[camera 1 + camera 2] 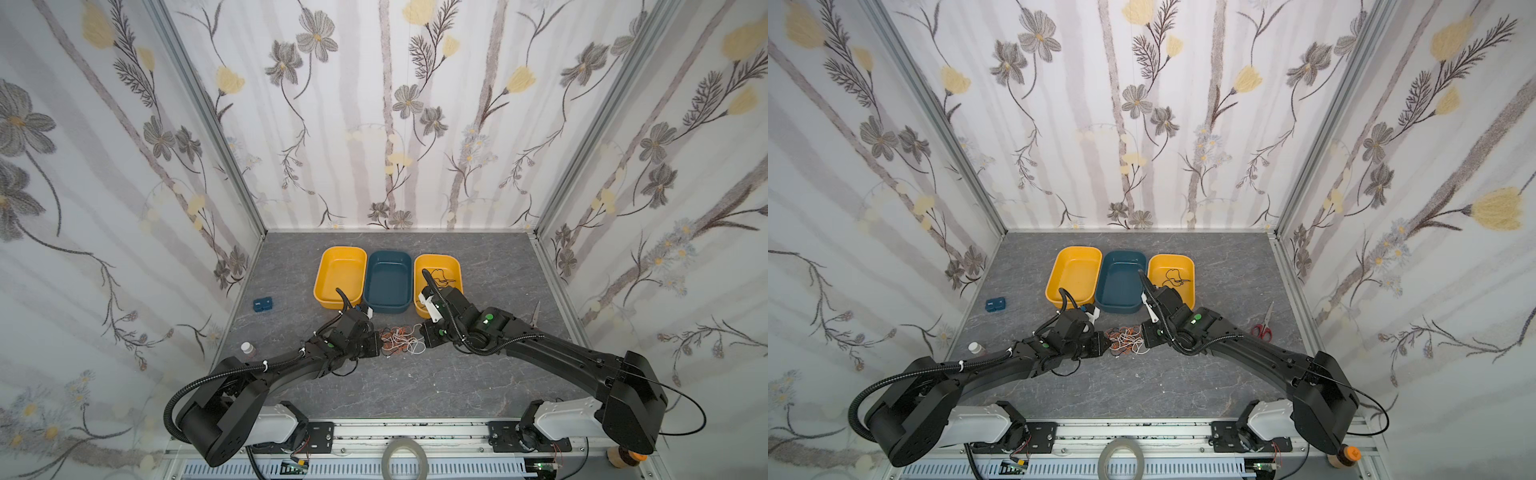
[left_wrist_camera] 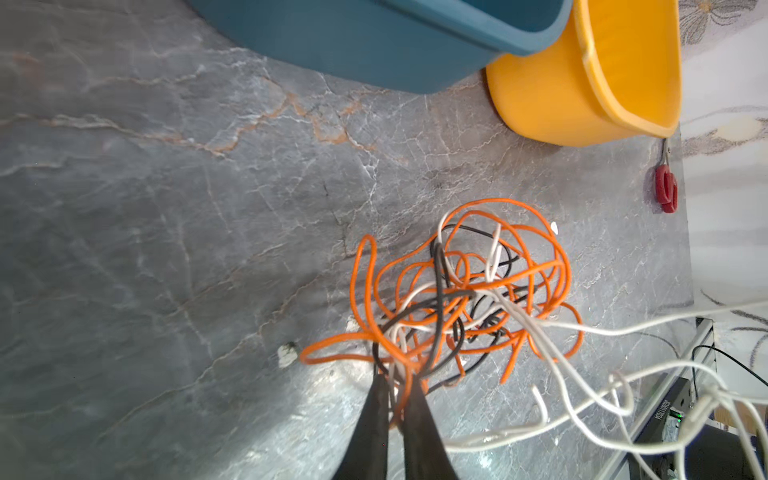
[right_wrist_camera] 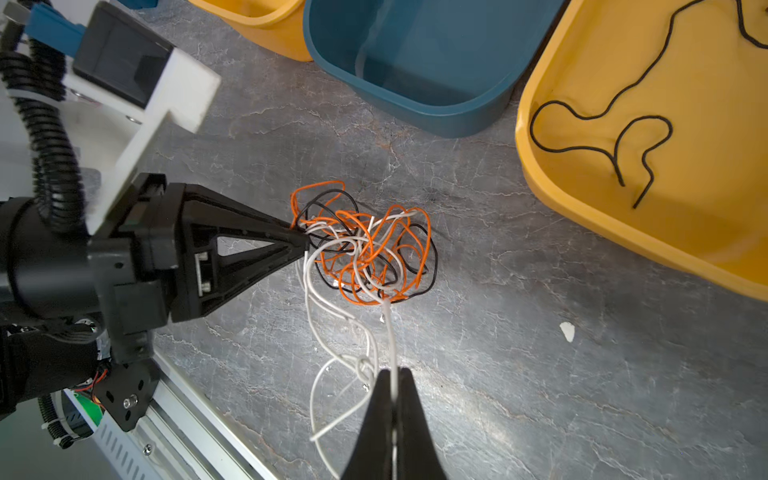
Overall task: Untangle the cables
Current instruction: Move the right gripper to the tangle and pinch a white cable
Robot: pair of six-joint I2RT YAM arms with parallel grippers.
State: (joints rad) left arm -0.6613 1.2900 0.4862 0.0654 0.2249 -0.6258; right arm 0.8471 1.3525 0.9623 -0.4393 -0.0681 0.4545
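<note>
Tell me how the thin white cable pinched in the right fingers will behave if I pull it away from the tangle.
Probably floppy: the thin white cable lies in loose loops. Likely light, yet pulling may drag the whole orange, white and black tangle, whose strands interlock.

I am reaching both arms inward, forearms low and wrists angled toward each other. My left gripper (image 2: 397, 380) is at the cables (image 2: 457, 291) with slightly open jaws, and my right gripper (image 3: 392, 376) is clamping a white strand (image 3: 390, 332).
</note>
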